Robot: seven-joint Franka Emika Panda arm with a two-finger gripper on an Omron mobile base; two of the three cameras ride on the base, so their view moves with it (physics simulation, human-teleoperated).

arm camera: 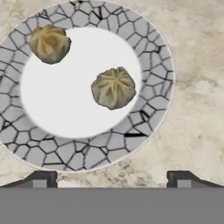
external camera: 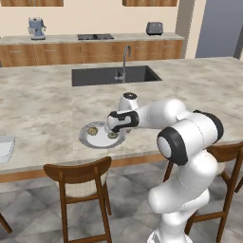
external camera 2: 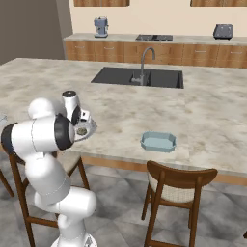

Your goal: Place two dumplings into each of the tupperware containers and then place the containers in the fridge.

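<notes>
Right now two dumplings lie on the plate (arm camera: 87,144): one dumpling (arm camera: 113,87) toward the plate's middle, the other dumpling (arm camera: 49,43) at its rim, the two apart. The plate sits near the front edge of the counter (external camera: 42,104), and the gripper (arm camera: 113,179) hangs straight above it, fingers spread wide and holding nothing.

One container (external camera 2: 158,141) stands near the same front edge, well to the right of the plate; whether anything lies in it I cannot tell from this angle. A second container (external camera: 5,146) shows at the far left of the front edge, cut off by the frame, its contents also unclear. The fridge (external camera: 222,28) stands beyond the far right corner of the counter, only partly in view, so its door's state is unclear.

My judgement: the task is early or midway. Two dumplings remain to be picked from the plate, both containers are on the counter, and neither has gone to the fridge. The likely next step is a descent onto the middle dumpling.
</notes>
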